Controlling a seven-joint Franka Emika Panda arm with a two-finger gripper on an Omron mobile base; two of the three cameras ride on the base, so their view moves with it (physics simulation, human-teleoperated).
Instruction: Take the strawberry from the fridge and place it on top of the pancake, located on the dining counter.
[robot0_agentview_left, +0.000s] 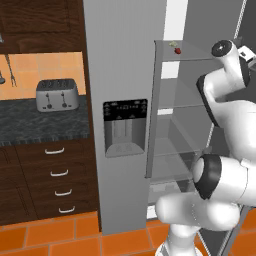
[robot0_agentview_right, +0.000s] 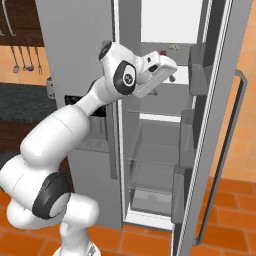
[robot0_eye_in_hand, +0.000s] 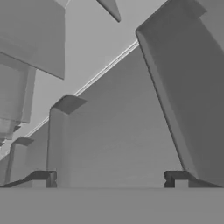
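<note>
We see nothing readable here: the black dispenser panel (robot0_agentview_left: 125, 127) on the fridge (robot0_agentview_left: 122, 60) carries only tiny pale marks along its top edge, too blurred for us to read.

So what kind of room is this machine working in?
It looks like a home kitchen, a computer-rendered one. A tall grey fridge stands with one door open, a toaster sits on a dark counter above wooden drawers, and utensils hang on the tiled wall.
</note>
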